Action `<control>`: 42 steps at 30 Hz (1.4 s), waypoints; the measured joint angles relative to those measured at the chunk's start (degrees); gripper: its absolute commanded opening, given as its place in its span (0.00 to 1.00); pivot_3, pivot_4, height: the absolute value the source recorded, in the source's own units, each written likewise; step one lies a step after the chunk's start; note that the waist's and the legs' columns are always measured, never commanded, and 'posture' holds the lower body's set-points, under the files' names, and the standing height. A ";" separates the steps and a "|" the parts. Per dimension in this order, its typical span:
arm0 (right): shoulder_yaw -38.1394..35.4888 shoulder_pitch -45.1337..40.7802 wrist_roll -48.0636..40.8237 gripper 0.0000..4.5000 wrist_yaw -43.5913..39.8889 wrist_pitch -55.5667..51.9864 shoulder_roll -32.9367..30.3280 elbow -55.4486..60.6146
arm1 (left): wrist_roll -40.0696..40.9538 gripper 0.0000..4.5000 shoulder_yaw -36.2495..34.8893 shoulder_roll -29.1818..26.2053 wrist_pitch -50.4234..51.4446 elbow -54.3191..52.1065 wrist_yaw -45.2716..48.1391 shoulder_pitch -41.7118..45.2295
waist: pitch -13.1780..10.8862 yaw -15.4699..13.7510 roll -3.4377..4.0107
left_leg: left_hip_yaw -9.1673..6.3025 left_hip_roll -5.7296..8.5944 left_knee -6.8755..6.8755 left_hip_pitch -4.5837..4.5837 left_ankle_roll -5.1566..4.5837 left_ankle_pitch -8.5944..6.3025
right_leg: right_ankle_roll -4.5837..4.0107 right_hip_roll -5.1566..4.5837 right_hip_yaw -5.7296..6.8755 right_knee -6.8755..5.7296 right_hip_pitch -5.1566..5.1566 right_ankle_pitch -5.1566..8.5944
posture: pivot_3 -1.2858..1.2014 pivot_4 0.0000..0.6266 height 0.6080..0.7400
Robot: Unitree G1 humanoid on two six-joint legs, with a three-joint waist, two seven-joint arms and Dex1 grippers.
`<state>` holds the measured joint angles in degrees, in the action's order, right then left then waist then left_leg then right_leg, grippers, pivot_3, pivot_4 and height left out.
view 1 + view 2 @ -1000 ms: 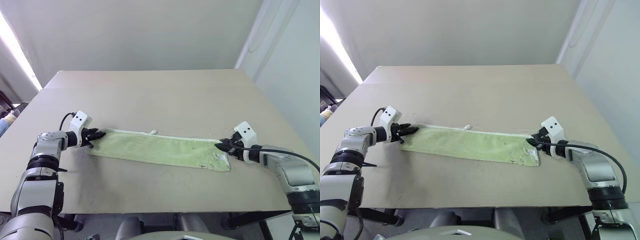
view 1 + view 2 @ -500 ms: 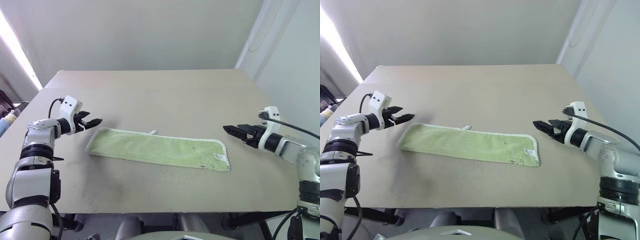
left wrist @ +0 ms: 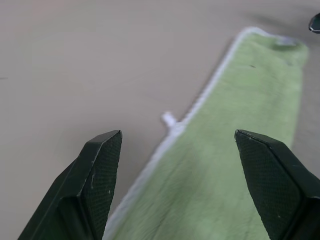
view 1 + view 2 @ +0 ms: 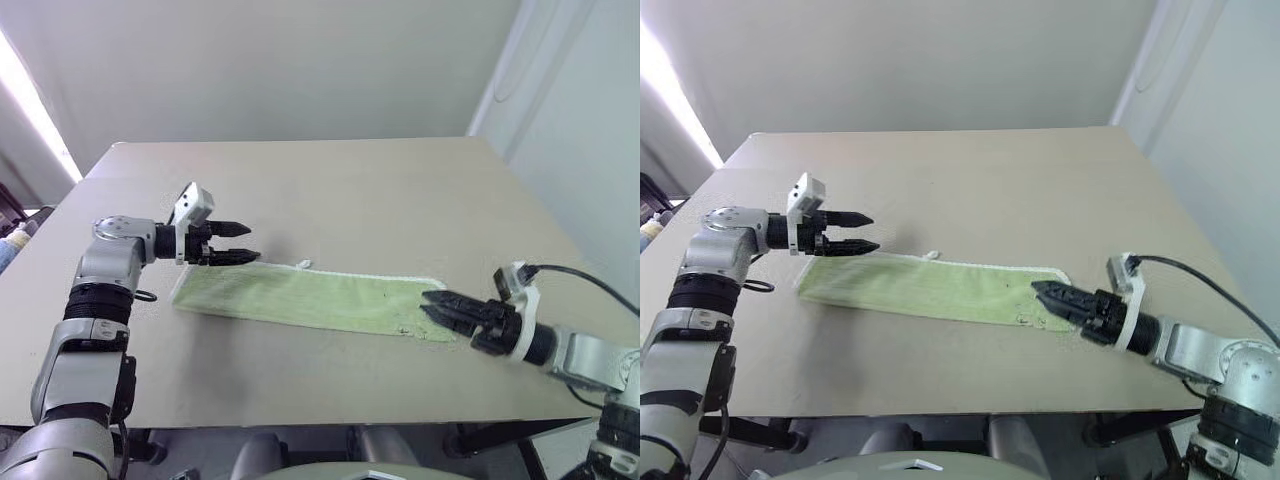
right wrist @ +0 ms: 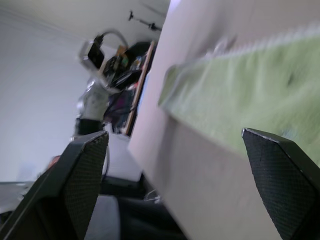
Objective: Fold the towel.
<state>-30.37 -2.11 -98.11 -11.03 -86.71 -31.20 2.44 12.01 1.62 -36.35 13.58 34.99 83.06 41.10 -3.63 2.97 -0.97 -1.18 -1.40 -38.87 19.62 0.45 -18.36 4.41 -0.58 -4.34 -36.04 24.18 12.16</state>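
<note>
Both my left gripper [image 4: 248,243] and right gripper [image 4: 432,305] gape empty over the towel [image 4: 310,298], flat on the table [image 4: 330,190]. Light, limp terry, I judge; I'd pinch its stitched end corners.

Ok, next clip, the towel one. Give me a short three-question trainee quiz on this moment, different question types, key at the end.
1. True or false: the left gripper is shut on the towel.
2. Multiple choice: how does the towel lie on the table? A) bunched in a heap B) flat as a long folded strip C) hanging over the near edge.
3. Fill in: the right gripper is open at the towel's ___ end, seen from the robot.

Key
1. False: its fingers stand apart above the towel's left end, holding nothing.
2. B
3. right; the small white loop sits on the towel's far edge.
</note>
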 measured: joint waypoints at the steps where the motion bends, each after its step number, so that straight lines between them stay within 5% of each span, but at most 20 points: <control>1: 2.41 2.53 -4.36 0.99 3.29 3.05 -0.56 0.71 | 0.03 0.85 0.44 0.11 0.58 -1.11 0.59 -0.40 | 0.00 0.14 0.00 | 0.00 0.00 0.02 0.02 0.00 0.00 | 0.00 0.00 0.00 0.00 0.01 0.00 | 0.52 0.00 0.79; 5: 9.35 9.28 -12.40 0.99 11.78 12.63 -1.36 5.05 | 1.22 0.85 2.16 0.13 3.91 -6.40 2.96 -2.18 | -0.01 1.10 0.00 | 0.02 0.00 -0.04 0.42 0.00 0.00 | 0.02 -0.01 -0.06 0.03 0.03 0.00 | 0.52 0.00 0.79; 16: 12.05 15.85 -13.63 0.99 19.59 23.68 -2.76 6.41 | 3.26 0.85 4.44 -1.74 8.75 -15.52 5.87 -5.53 | -0.02 0.95 0.01 | -0.03 -0.01 -0.10 0.64 0.00 0.00 | 0.02 0.00 -0.05 0.09 0.19 0.00 | 0.52 0.00 0.79; 36: 11.77 10.95 -12.18 0.99 25.30 34.82 -0.86 2.86 | 3.20 0.85 5.07 -1.73 7.87 -12.87 3.94 -4.73 | 0.00 0.96 0.00 | 0.01 -0.03 -0.17 0.68 -0.01 0.01 | 0.08 0.00 -0.20 0.68 0.05 -0.03 | 0.52 0.00 0.79; 42: 12.38 9.55 -6.86 0.54 25.38 35.13 -0.55 2.81 | 2.97 0.85 5.06 -1.73 6.17 -10.87 3.00 -4.15 | 0.00 0.94 0.01 | -0.02 -0.02 -0.11 0.72 -0.01 0.00 | 0.10 0.02 -0.19 0.60 0.12 -0.05 | 0.52 0.00 0.79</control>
<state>-17.99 7.44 -104.97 14.35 -51.58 -31.75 5.25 14.99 6.68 -38.08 19.75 24.12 86.06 36.95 -3.63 3.91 -0.96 -1.20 -1.42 -38.98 20.34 0.44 -18.36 4.51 -0.56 -4.54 -35.44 24.30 12.12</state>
